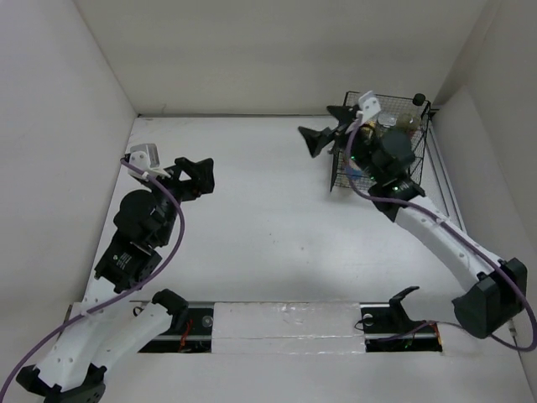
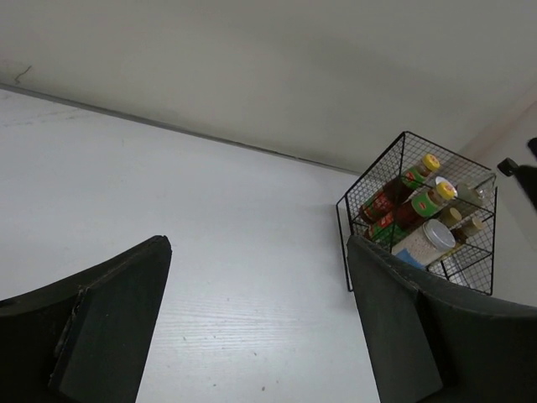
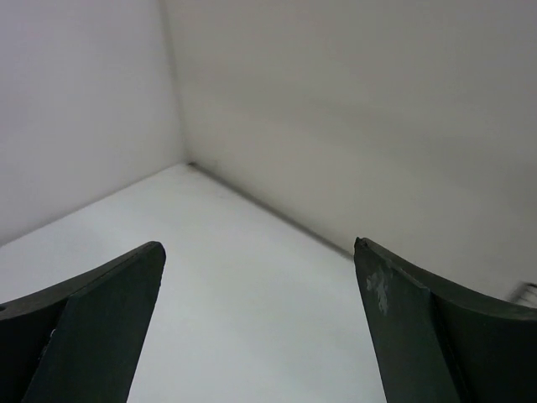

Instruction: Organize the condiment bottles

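The condiment bottles sit inside the black wire basket (image 2: 369, 170) at the back right. In the left wrist view I see two red-green-labelled bottles with yellow caps (image 2: 413, 204), a white silver-lidded jar (image 2: 426, 243) and two tiny bottles (image 2: 466, 227). I cannot make out the dark black-capped bottle. My left gripper (image 1: 200, 178) (image 2: 258, 243) is open and empty over the table's left side, facing the basket from afar. My right gripper (image 1: 325, 126) (image 3: 258, 245) is open and empty, just left of the basket (image 1: 394, 95). The right wrist hides most of the bottles from above.
White walls close the table on the left, back and right. The basket stands in the back right corner against the right wall. The right wrist view shows only bare white table (image 3: 243, 277) and the back left corner.
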Controlling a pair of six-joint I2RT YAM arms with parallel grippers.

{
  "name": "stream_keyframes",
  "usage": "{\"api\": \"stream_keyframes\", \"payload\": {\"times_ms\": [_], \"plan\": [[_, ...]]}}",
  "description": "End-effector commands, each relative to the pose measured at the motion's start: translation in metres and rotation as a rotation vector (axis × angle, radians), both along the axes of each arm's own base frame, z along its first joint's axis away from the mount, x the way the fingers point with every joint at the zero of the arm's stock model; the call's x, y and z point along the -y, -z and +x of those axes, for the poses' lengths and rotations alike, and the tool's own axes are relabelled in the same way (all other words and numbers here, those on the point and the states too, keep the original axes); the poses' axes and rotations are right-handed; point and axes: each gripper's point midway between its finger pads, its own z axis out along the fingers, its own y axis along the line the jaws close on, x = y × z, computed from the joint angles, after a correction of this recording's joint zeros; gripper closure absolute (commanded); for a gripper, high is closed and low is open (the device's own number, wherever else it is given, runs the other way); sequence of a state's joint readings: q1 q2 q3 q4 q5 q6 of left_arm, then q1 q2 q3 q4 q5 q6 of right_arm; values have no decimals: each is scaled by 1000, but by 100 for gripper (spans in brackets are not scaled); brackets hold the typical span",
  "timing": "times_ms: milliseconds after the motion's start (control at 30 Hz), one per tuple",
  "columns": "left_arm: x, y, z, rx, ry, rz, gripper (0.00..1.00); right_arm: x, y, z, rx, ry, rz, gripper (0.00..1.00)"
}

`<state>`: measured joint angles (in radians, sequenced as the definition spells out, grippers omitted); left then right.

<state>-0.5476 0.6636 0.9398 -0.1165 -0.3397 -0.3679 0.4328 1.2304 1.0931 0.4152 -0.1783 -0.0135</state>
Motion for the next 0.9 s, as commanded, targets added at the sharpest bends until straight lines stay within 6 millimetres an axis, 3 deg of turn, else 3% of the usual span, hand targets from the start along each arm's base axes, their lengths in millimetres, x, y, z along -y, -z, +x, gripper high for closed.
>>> {"api": "stream_keyframes", "payload": {"times_ms": [0, 33, 100, 133, 167, 200, 267, 333, 367, 533, 633, 867], "plan": [[-3, -19, -5, 62, 6, -27, 18, -68, 24, -24, -49, -205, -89, 0], [-3, -19, -5, 62, 6, -27, 17, -87, 39, -22, -79, -247, -109, 0], [-4, -22, -8, 71, 6, -33, 16, -125, 58, -40, -118, -358, -129, 0], [-6, -24, -10, 79, 6, -37, 16, -140, 82, -39, -162, -382, -156, 0], [-6, -24, -10, 79, 6, -37, 14, -152, 94, -43, -191, -407, -162, 0], [-7, -26, -12, 87, 6, -42, 14, -170, 105, -57, -207, -459, -179, 0], [-6, -22, -11, 79, 6, -37, 14, -188, 138, -64, -273, -496, -211, 0], [-6, -22, -11, 79, 6, -37, 14, -205, 156, -78, -295, -537, -223, 0], [-6, -22, -11, 79, 6, -37, 14, -211, 177, -80, -330, -547, -248, 0], [-5, -22, -12, 81, 15, -28, 14, -227, 225, -97, -406, -583, -311, 0], [-2, -20, -10, 74, 26, -23, 14, -234, 231, -106, -413, -597, -323, 0], [1, -19, -7, 66, 35, -8, 14, -234, 238, -106, -415, -597, -335, 0]]}}
